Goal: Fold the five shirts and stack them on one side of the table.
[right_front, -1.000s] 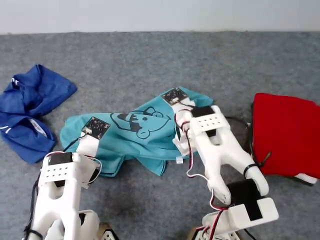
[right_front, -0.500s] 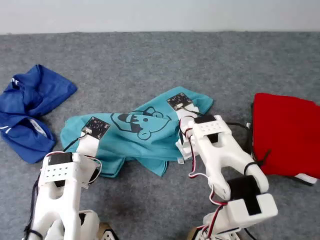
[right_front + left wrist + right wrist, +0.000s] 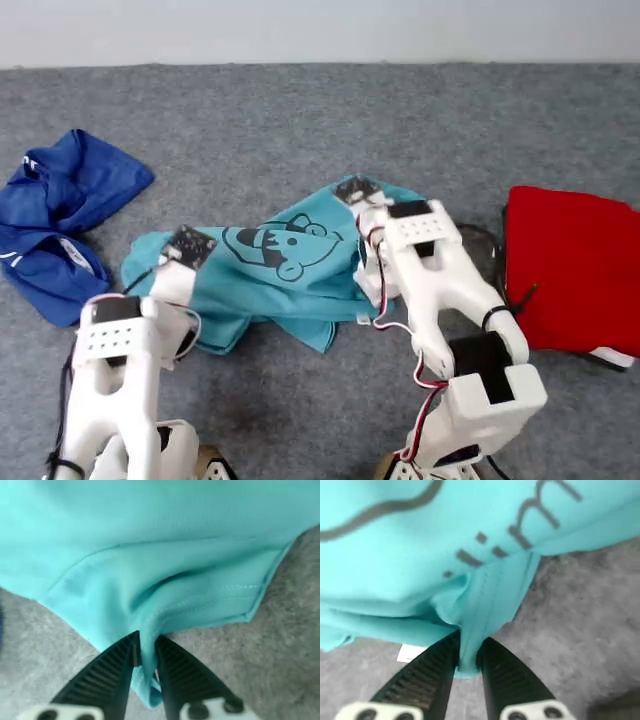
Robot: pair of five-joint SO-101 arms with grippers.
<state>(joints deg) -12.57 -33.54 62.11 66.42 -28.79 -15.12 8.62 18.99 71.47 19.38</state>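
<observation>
When you check the high view, the teal shirt (image 3: pixel 280 270) lies crumpled at the middle of the table (image 3: pixel 300 110), between a bunched blue shirt (image 3: pixel 60 215) and a folded red shirt (image 3: pixel 570 265). The left gripper (image 3: pixel 185 248) sits at one end of the teal shirt and the right gripper (image 3: pixel 358 195) at the other. In the left wrist view, the jaws are clenched on a teal hem fold (image 3: pixel 160 545). In the right wrist view, the jaws pinch a teal edge (image 3: pixel 490 595) beside a white label (image 3: pixel 412 652).
</observation>
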